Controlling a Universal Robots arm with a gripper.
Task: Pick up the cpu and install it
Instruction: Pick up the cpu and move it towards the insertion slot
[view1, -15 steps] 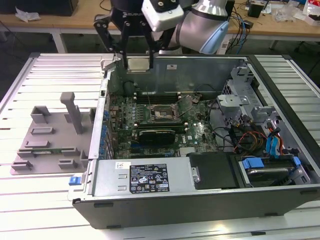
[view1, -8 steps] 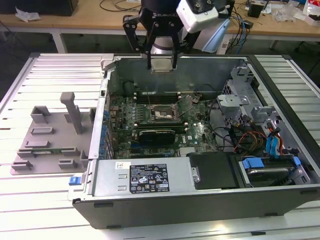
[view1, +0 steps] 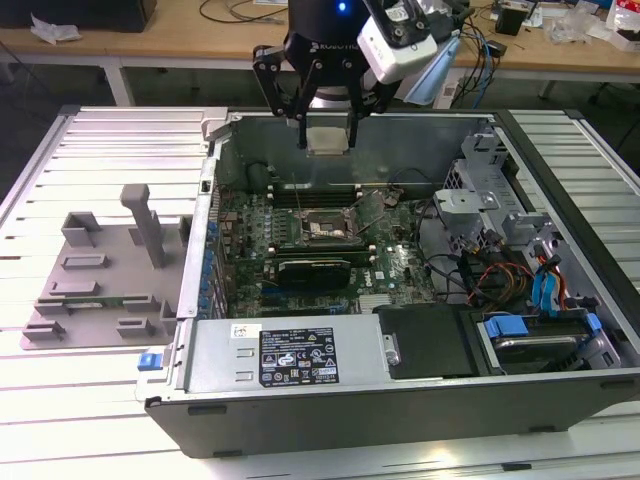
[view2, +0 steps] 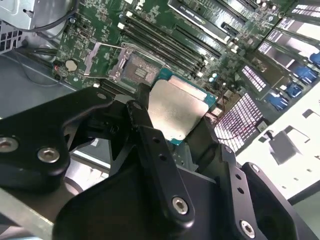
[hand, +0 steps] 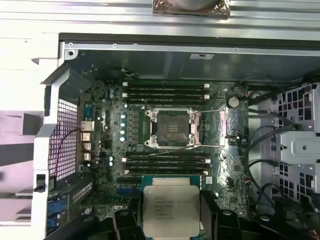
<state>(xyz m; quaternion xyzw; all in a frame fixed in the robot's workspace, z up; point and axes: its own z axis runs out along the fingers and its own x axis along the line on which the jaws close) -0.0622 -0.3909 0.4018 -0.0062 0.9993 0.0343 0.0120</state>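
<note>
Fingers clamped on the cpu, the gripper hangs above the case — I'd keep it level and square with the open socket.

white slatted table, wooden desk behind

Slatted table; computer case, grey fixture on it.

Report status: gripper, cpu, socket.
Gripper shut on cpu. Cpu held above the open case, not seated. Socket open, empty; nothing lying on it.
</note>
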